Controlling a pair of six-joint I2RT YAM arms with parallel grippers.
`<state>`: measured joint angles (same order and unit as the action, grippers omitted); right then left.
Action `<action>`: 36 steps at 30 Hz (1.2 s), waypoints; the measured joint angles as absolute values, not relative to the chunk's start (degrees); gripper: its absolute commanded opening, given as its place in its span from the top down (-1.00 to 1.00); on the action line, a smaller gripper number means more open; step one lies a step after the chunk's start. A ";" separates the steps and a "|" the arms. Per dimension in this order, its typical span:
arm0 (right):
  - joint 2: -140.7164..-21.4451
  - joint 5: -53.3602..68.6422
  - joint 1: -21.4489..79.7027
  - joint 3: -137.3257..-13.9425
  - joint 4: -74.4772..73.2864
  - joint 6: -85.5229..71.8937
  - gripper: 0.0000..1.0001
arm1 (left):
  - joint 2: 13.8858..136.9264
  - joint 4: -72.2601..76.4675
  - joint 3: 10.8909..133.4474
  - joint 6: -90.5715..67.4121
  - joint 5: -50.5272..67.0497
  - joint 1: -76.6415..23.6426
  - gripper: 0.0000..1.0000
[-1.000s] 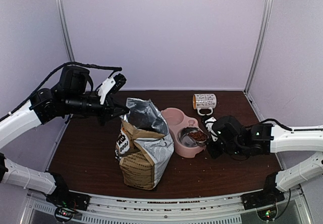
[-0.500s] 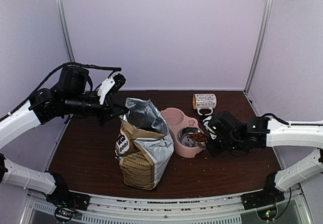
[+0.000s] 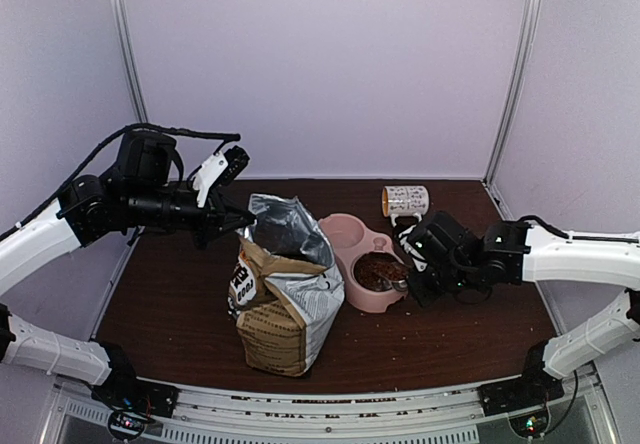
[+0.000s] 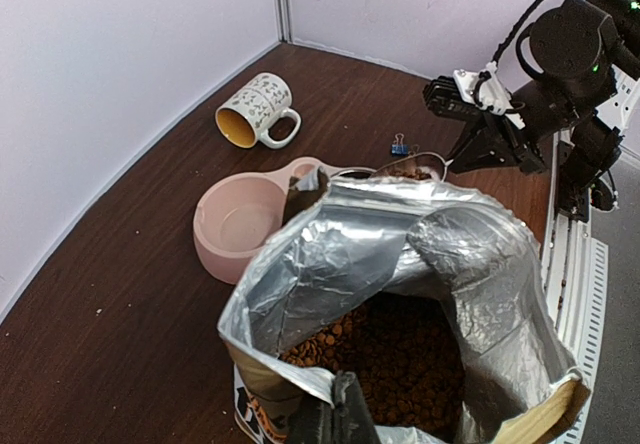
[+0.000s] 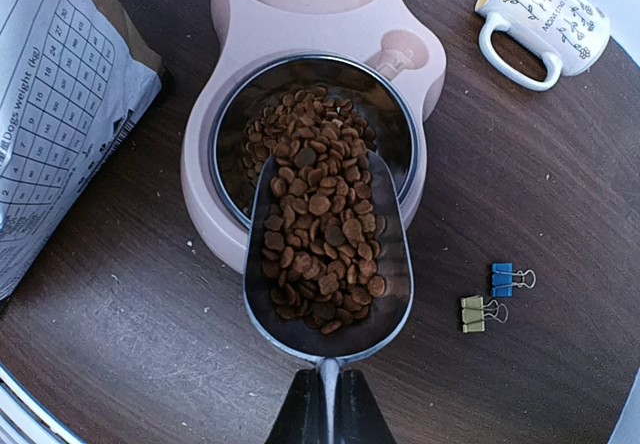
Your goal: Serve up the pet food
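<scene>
Reddish-brown pet food (image 5: pixel 322 226) fills a metal scoop (image 5: pixel 392 299), whose lip is tilted over the steel insert (image 5: pixel 392 129) of the pink double bowl (image 5: pixel 425 64). Pellets are sliding from it into a heap in that insert. My right gripper (image 5: pixel 328 379) is shut on the scoop's thin handle. The other pink compartment (image 4: pixel 240 226) holds nothing. My left gripper (image 4: pixel 335 409) is shut on the near rim of the open foil-lined bag (image 4: pixel 330 254), holding its mouth open, and more pet food (image 4: pixel 400 354) shows inside. From above, the bag (image 3: pixel 285 299) stands left of the bowl (image 3: pixel 345 232).
A patterned mug (image 5: pixel 545 14) lies on its side behind the bowl, beside the back wall. A blue binder clip (image 5: pixel 503 279) and a yellow-green one (image 5: pixel 473 313) lie on the table right of the scoop. A few crumbs lie near the bowl.
My right arm has tipped the scoop over the steel insert, where kibble now shows. The left arm and the bag have stayed still.
</scene>
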<state>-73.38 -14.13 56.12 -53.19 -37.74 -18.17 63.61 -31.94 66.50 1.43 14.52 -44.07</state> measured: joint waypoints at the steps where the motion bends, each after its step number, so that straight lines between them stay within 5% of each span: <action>1: -73.58 -14.04 56.10 -53.49 -37.91 -18.11 1.00 | 63.59 -31.94 66.50 1.43 14.50 -44.07 1.00; 36: -85.49 -12.21 55.51 -76.14 -62.33 -10.09 1.00 | 63.20 -32.32 66.50 1.45 14.31 -44.07 1.00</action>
